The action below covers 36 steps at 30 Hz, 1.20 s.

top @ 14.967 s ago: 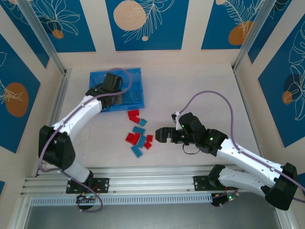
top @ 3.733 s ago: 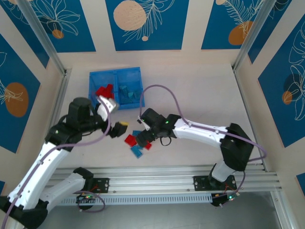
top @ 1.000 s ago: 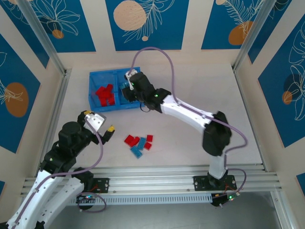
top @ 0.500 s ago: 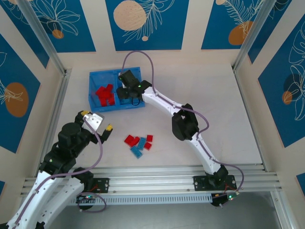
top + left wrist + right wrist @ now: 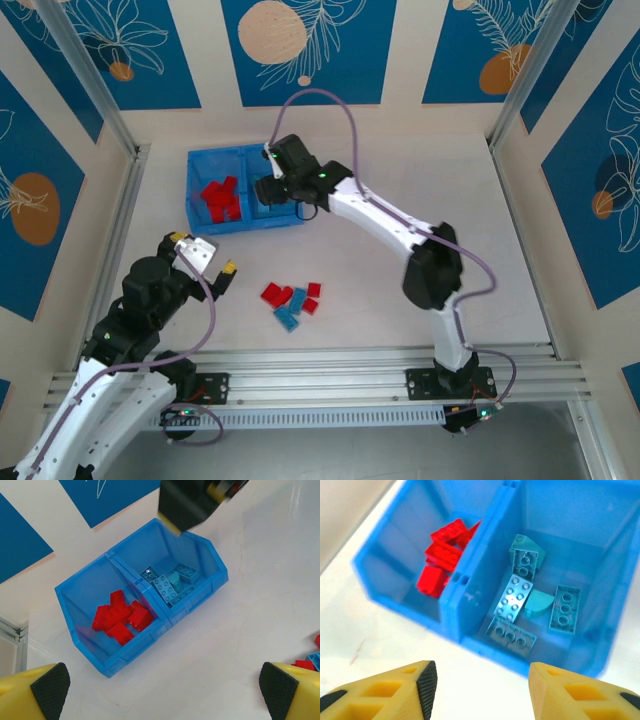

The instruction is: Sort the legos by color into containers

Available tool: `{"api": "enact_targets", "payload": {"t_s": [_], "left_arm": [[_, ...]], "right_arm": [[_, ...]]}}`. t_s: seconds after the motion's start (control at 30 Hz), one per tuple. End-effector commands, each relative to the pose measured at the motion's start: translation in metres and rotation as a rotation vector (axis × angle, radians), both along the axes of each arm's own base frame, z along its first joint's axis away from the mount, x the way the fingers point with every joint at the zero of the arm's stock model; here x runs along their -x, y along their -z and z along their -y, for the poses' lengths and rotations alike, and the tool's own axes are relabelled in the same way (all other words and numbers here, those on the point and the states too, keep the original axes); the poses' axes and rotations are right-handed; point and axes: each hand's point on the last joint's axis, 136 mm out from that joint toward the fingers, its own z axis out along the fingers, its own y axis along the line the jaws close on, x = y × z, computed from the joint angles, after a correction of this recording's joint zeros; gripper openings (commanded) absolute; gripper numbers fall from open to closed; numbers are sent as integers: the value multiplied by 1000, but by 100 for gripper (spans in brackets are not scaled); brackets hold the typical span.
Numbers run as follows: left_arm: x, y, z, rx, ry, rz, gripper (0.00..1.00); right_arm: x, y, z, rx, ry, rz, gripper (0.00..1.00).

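The blue tray [image 5: 208, 166] lies at the back left of the table. Its left compartment holds red legos [image 5: 220, 198] [image 5: 442, 555] and its right one holds teal legos [image 5: 530, 600] [image 5: 172, 582]. My right gripper [image 5: 271, 191] [image 5: 482, 687] hovers over the right compartment's near wall, open, with nothing between its fingers. A small pile of loose red legos [image 5: 272, 293] and teal legos [image 5: 288, 318] rests on the table nearer the arms. My left gripper [image 5: 207, 254] [image 5: 162, 700] hangs open and empty left of that pile, well short of the tray.
A metal rail [image 5: 120, 215] runs along the table's left side, close to the tray. Patterned walls close in the back and both sides. Bare tabletop [image 5: 420, 170] stretches to the right of the tray and pile.
My right gripper is now only partly open above the tray's right compartment and its arm has swung a little to a new pose. The left arm has moved away from the tray toward the front and risen.
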Motion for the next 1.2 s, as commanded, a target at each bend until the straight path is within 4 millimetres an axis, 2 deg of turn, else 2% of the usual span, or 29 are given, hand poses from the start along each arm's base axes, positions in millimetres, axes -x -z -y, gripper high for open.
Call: {"api": "enact_targets", "payload": {"t_s": [0.0, 0.1, 0.23, 0.37, 0.5, 0.57, 0.67, 0.8, 0.9, 1.07, 1.17], "left_arm": [[-6, 5, 5, 37, -3, -15, 100], [-15, 15, 18, 79, 11, -91, 100], [-15, 37, 46, 148, 47, -405, 100], [-18, 79, 67, 268, -61, -727, 100], [-18, 124, 75, 295, -150, -889, 96], [-18, 142, 81, 294, -171, -951, 93], [-21, 163, 91, 301, -190, -1002, 89], [-31, 188, 103, 303, -205, -1043, 81], [-38, 205, 103, 272, -240, -1053, 76], [-33, 222, 116, 275, -214, -1115, 73], [-28, 232, 111, 227, -233, -1128, 72]], "right_arm": [[50, -46, 3, -99, -124, 46, 56], [97, -54, 21, -157, -195, 36, 61], [142, -35, 63, -194, -162, -40, 68], [175, 1, 113, -209, -39, -129, 75], [201, 42, 151, -238, 91, -230, 78], [208, 54, 159, -269, 130, -264, 78], [212, 57, 164, -302, 157, -274, 79], [208, 48, 163, -306, 153, -250, 80], [206, 40, 160, -292, 142, -240, 80], [207, 38, 156, -287, 127, -246, 80], [209, 42, 155, -291, 134, -258, 80]]}}
